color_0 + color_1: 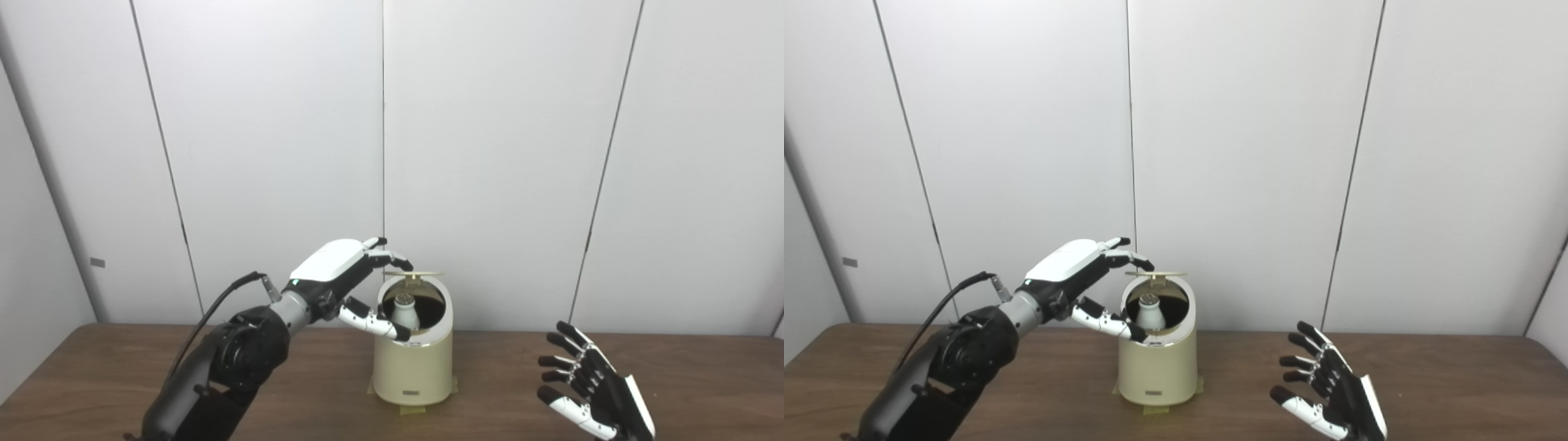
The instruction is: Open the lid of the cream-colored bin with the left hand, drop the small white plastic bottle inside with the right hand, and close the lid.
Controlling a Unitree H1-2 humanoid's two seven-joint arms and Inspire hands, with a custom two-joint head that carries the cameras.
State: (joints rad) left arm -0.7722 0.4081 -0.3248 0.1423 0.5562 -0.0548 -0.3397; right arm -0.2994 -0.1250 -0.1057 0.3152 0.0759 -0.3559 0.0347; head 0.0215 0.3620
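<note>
The cream-colored bin [414, 361] stands mid-table with its round mouth facing me. Its thin lid [415, 274] is swung up flat above the opening. Inside the dark opening the small white plastic bottle [405, 312] stands upright. My left hand [352, 278] reaches over the bin's left rim, fingers touching the raised lid's edge from above and thumb against the lower front rim. My right hand [588, 389] hovers low at the bin's right, open, fingers spread, holding nothing.
The brown wooden table [704, 380] stretches on both sides of the bin. Tape tabs [411, 409] hold the bin's base to the table. White wall panels stand close behind the table's far edge.
</note>
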